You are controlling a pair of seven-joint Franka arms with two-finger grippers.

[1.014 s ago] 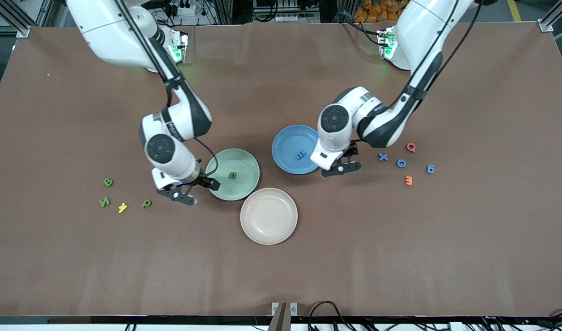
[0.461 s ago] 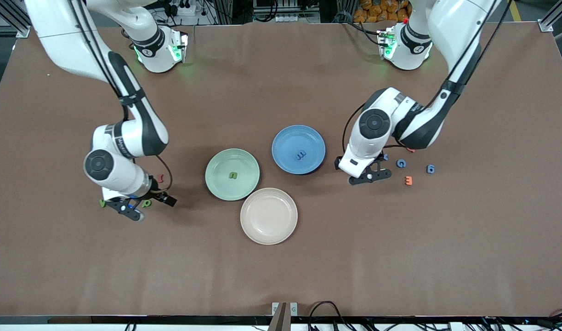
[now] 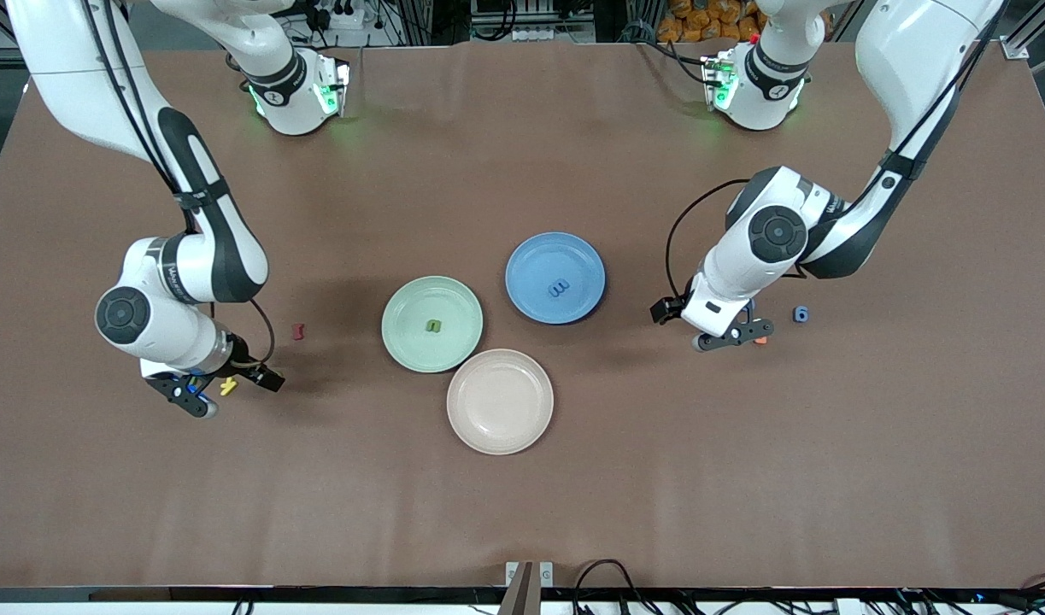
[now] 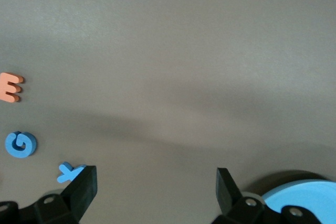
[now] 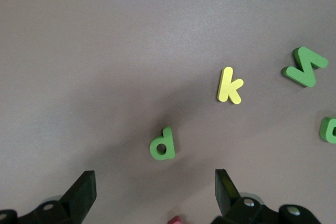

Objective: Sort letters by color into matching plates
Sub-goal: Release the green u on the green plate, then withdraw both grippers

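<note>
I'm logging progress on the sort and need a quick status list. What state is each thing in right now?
Green plate: holds one green letter.
Blue plate: holds one blue letter.
Beige plate: nothing in it.
Left tool: open, holding nothing, over the blue G and blue X.
Right tool: open, holding nothing, over the green d.
Yellow k: loose on the table.

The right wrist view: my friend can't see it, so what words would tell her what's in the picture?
The right gripper hangs open over a brown table, above a small flat green foam letter d. Beside that letter lie a yellow foam letter k, a green foam letter N and part of another green letter at the picture's edge.
</note>
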